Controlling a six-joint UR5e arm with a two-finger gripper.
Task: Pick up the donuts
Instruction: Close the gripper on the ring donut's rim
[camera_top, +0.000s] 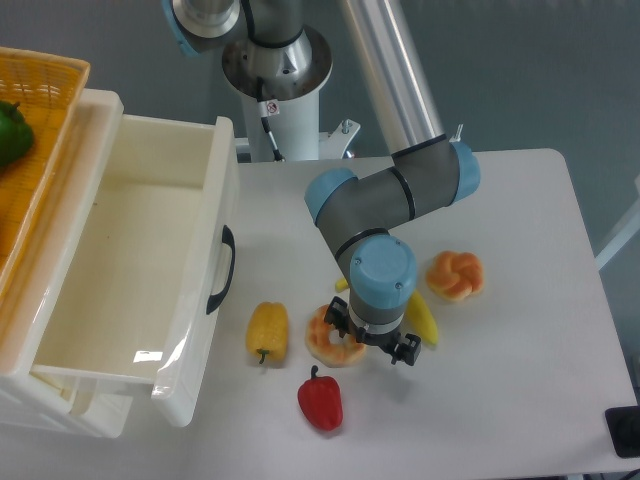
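On the white surface (500, 400), a red pepper (320, 399) lies nearest. Behind it the donut (325, 340) lies flat, hole upward, beside a yellow pepper (267, 331). The gripper (372, 343) covers its right side; its fingers are spread wide. Grey wall (560, 60) behind.

The table (520, 400) is plain white. At centre frame, the donut is tan-orange with pale cream mottled glaze. To its left is a yellow pepper (267, 331), below it a red pepper (320, 399) with a red stem. The arm is grey with light blue caps; its gripper (371, 341) is black. At right sits an orange-and-cream twisted bun (455, 275). The drawer (120, 290) at left is cream-white with a black handle (223, 270).
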